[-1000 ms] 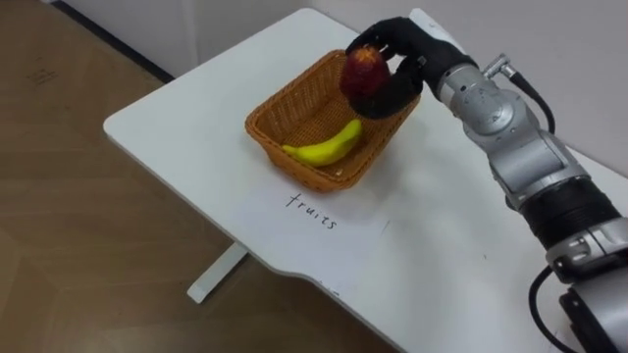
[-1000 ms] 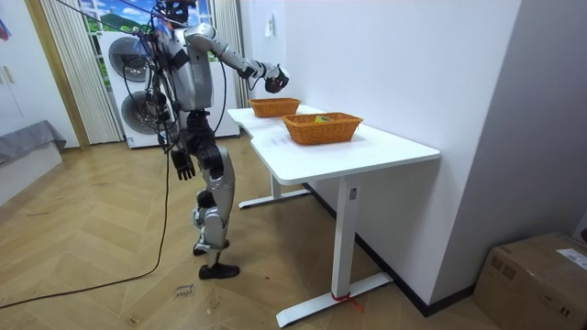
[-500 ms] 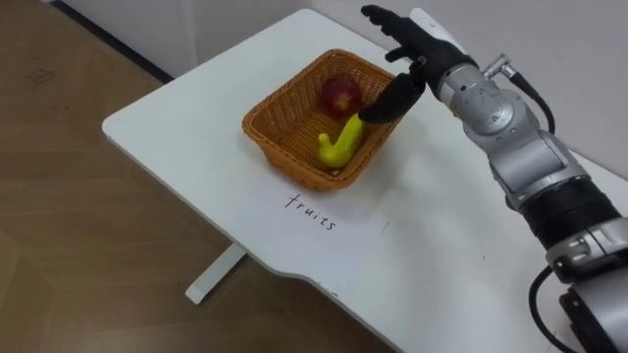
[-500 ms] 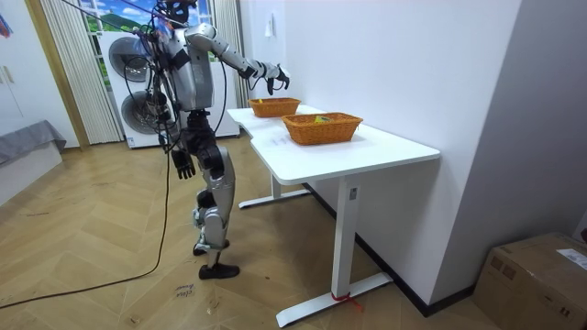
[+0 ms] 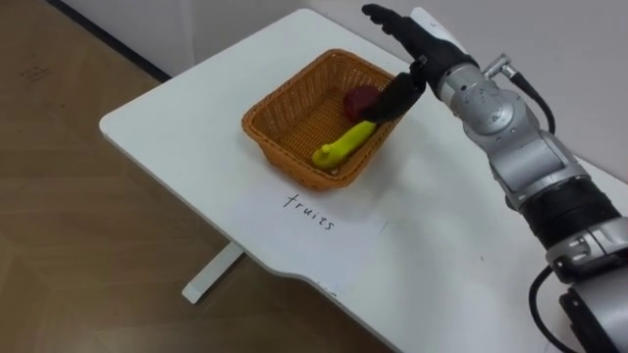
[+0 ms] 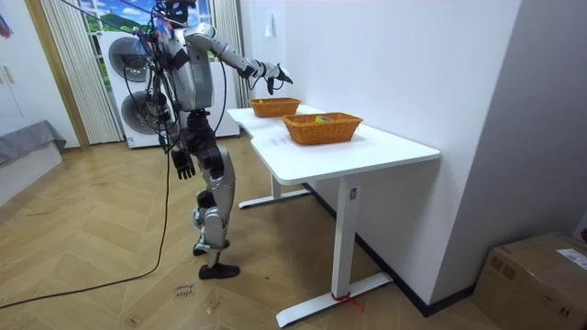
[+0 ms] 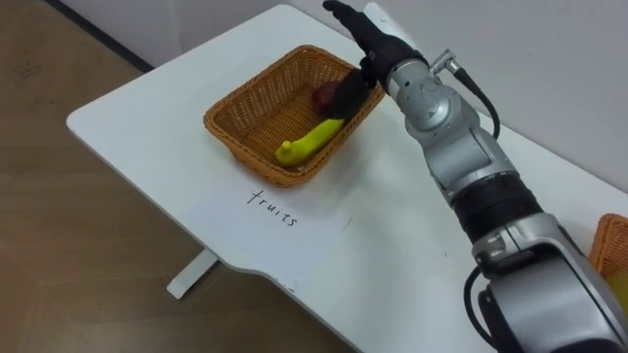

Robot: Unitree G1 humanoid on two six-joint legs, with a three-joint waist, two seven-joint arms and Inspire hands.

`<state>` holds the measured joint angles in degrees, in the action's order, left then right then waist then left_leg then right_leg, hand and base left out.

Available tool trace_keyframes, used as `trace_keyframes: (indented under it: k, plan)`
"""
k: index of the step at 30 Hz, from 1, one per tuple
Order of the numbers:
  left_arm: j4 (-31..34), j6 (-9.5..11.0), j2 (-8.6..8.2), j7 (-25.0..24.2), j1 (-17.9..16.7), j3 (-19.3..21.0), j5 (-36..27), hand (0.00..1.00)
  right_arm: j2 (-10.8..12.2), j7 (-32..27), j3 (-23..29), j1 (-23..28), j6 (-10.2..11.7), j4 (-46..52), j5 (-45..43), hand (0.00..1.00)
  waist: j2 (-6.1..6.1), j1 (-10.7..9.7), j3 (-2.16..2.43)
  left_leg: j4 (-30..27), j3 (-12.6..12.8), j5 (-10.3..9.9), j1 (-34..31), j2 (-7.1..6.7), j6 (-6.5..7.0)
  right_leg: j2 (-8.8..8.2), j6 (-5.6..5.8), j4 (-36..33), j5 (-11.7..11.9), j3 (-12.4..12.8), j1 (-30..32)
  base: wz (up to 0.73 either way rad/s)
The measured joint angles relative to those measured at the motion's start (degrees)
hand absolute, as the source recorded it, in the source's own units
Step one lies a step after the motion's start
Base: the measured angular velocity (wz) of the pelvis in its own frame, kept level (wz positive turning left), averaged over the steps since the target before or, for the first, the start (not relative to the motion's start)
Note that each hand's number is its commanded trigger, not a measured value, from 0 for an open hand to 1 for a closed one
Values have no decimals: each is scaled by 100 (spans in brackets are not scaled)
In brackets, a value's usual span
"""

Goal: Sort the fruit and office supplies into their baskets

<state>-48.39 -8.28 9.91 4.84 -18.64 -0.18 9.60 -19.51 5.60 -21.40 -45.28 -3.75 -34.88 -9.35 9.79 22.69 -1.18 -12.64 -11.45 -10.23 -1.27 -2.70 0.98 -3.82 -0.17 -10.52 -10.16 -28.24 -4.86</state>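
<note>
The robot stands beside the white table [image 5: 186, 118], its right hand [image 5: 420, 41] spread wide and empty over the far rim of the wicker basket [image 5: 257, 132]. The red apple [image 5: 360, 100] lies inside, just beside the banana [image 5: 341, 147]. The left hand [image 6: 184, 165] hangs at its thigh.

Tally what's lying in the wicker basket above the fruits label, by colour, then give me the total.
Yellow, the banana: 1
Red, the apple: 1
Total: 2
</note>
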Motion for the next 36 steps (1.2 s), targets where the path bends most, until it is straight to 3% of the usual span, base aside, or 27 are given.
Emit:
trace_keyframes:
  k: [17,25,29,34,36]
  plan:
    - [8,-5,19,-170,4,12,2,0,-5,0,25,0,-1,22,296,0,45,-91,-4,-2,18,-1,48,13,1,-6,0,0,0,26,-17,0]
    - [1,-20,-44,-148,22,117,8,0,-71,65,821,146,11,786,1396,0,-37,-532,-20,-107,42,-4,6,6,7,-8,1,-4,0,153,0,0]
    - [-5,-51,-63,-20,20,112,-7,0,-120,-13,1111,269,9,1151,2101,0,-104,-831,17,-90,153,-9,30,11,13,8,-1,-14,1,290,13,-13]
    - [51,-50,-44,-39,9,149,-2,0,-169,-238,1608,275,10,1287,3020,0,-278,-1147,114,-61,296,-12,193,31,20,17,2,-33,4,437,-40,-15]
    - [53,-46,-48,-22,9,239,1,0,-352,-369,1658,280,10,1324,3303,0,-316,-1286,126,1,383,-13,305,92,20,13,-9,-24,11,537,-101,-22]
